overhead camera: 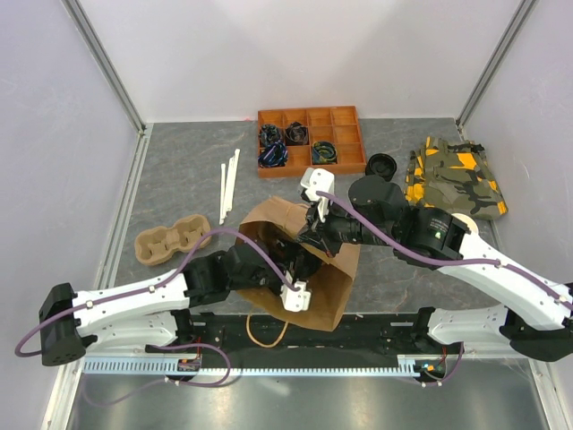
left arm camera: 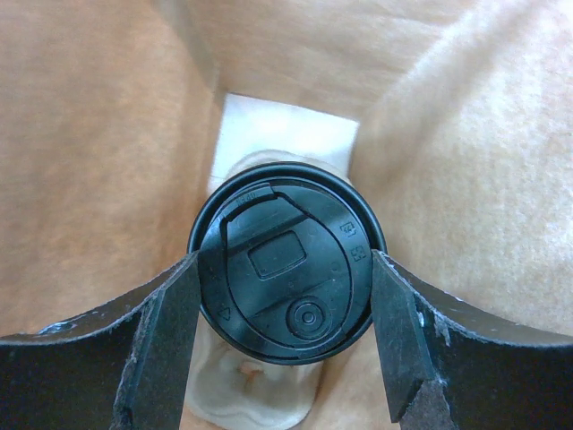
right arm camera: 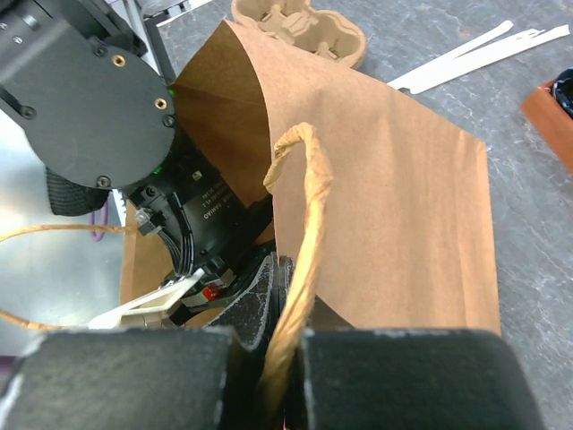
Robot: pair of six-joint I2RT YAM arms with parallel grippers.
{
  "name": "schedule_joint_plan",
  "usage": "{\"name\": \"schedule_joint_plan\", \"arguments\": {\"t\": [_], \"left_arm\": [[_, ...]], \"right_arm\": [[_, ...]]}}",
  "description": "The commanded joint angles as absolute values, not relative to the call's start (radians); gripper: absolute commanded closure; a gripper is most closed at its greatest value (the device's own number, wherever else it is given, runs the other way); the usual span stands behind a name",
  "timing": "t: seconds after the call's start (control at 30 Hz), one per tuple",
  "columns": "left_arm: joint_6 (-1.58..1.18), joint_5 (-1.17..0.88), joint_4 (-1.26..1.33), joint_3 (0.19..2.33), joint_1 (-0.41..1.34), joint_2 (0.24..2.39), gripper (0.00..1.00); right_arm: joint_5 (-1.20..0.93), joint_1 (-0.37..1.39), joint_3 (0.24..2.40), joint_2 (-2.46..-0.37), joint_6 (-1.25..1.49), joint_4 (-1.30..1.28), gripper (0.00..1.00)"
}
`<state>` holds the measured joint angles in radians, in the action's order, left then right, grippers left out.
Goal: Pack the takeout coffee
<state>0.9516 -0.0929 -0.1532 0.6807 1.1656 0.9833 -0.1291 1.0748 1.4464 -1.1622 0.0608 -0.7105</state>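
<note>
The takeout coffee (left arm camera: pixel 277 251) shows from above in the left wrist view, its round black lid filling the middle, deep inside the brown paper bag (overhead camera: pixel 336 278). My left gripper (left arm camera: pixel 285 279) reaches into the bag, and its two fingers press against opposite sides of the lid. From the top view the cup is hidden by the bag and the arms. My right gripper (right arm camera: pixel 277 269) is shut on the bag's (right arm camera: pixel 394 197) upper rim by the twine handle (right arm camera: pixel 300 215), holding the mouth up. In the top view the right gripper (overhead camera: pixel 313 235) sits at the bag's far edge.
A white napkin (left arm camera: pixel 286 134) lies at the bag's bottom. On the table are a pulp cup carrier (overhead camera: pixel 172 237), white strips (overhead camera: pixel 228 184), an orange compartment tray (overhead camera: pixel 311 141), a stack of black lids (overhead camera: pixel 381 166) and a camouflage pouch (overhead camera: pixel 455 179).
</note>
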Motion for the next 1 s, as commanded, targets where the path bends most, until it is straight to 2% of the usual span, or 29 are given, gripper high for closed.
{"name": "schedule_joint_plan", "arguments": {"t": [0.0, 0.23, 0.5, 0.7, 0.97], "left_arm": [[1.066, -0.155, -0.083, 0.663, 1.169, 0.986, 0.65], [1.219, -0.19, -0.121, 0.663, 1.169, 0.956, 0.66], [1.281, -0.175, -0.306, 0.779, 1.19, 0.937, 0.67], [1.26, -0.179, -0.359, 0.83, 1.19, 0.98, 0.67], [1.193, -0.187, -0.301, 0.804, 1.186, 1.046, 0.67]], "right_arm": [[-0.213, 1.062, 1.443, -1.144, 0.08, -0.632, 1.0], [-0.226, 1.057, 1.448, -1.155, 0.057, -0.634, 1.0], [-0.186, 1.058, 1.416, -1.155, 0.028, -0.64, 1.0], [-0.192, 1.058, 1.417, -1.157, 0.018, -0.637, 1.0], [-0.222, 1.057, 1.43, -1.149, 0.023, -0.641, 1.0]]}}
